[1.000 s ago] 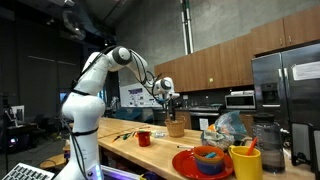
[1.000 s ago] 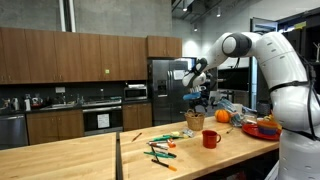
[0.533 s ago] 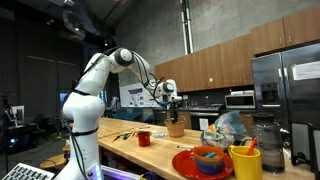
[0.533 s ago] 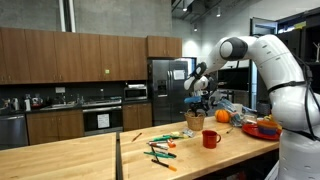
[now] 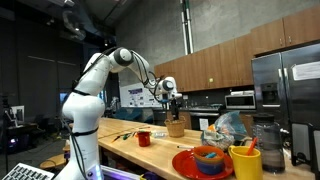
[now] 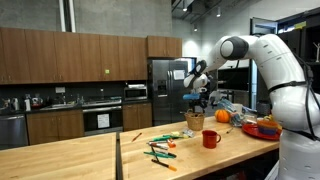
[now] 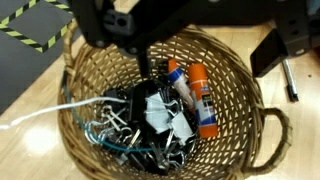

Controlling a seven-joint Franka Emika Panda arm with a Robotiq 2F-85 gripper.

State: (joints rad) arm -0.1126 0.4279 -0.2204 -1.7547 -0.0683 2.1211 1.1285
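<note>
Robot arm reaches out over the wood desk [image 6: 70, 155], and the hand [image 5: 172, 104] hangs just above a wicker basket [image 5: 176, 127] near the far edge. The hand is open w/ both jaws spread wide, gripping nothing and not touching the basket.

Wrist view looks straight down into the basket: two glue sticks [image 7: 200, 95] w/ orange caps lie side by side against the wall, next to a heap of black binder clips [image 7: 160, 120], and a white cable [image 7: 45, 112] trails over the rim. Glue stick labels are too blurred to read; no brand legible anywhere.

In an exterior view a red mug [image 6: 210, 139] stands near the basket, w/ loose markers [image 6: 160, 150] scattered beside it. Closer to the other camera are a yellow mug [image 5: 245, 162] and a red plate [image 5: 185, 165] carrying a blue bowl [image 5: 208, 158].
</note>
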